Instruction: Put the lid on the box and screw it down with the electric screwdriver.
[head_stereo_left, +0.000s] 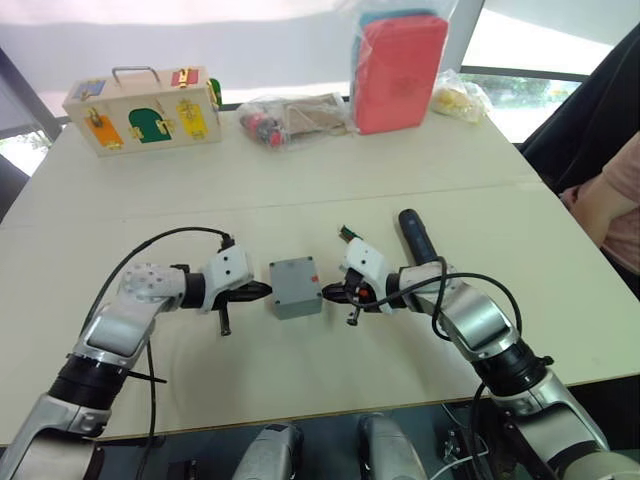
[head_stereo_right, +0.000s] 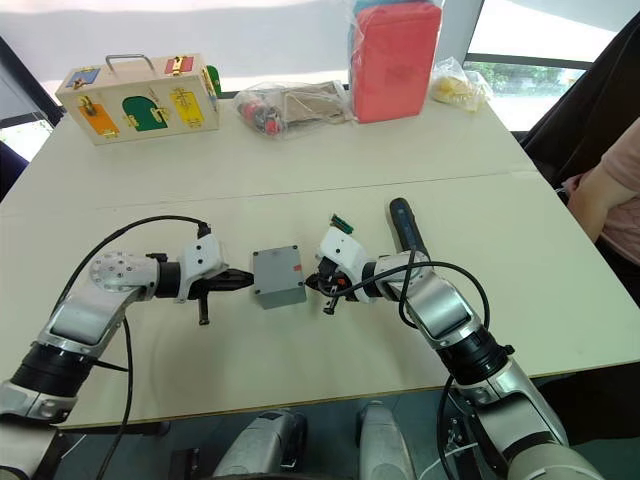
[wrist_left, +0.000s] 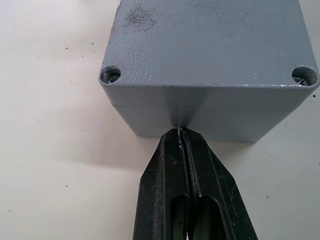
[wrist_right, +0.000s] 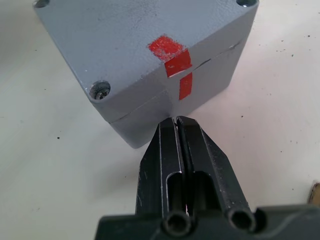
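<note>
The grey box (head_stereo_left: 296, 295) stands mid-table with the lid (wrist_left: 210, 40) sitting on top of it; a seam runs between them and screw holes show at the lid's corners. A red mark (wrist_right: 172, 57) crosses the seam on the side facing my right gripper. My left gripper (head_stereo_left: 262, 290) is shut, its tips touching the box's left side. From the other side, my right gripper (head_stereo_left: 325, 291) is also shut, tips at the red-marked wall. The black electric screwdriver (head_stereo_left: 415, 235) lies on the table just behind my right arm.
At the back stand a wooden box with coloured doors (head_stereo_left: 145, 108), a plastic bag of small parts (head_stereo_left: 290, 120), a red pack in plastic (head_stereo_left: 400, 70) and a yellow bag (head_stereo_left: 458, 98). A person (head_stereo_left: 612, 205) sits at the table's right edge.
</note>
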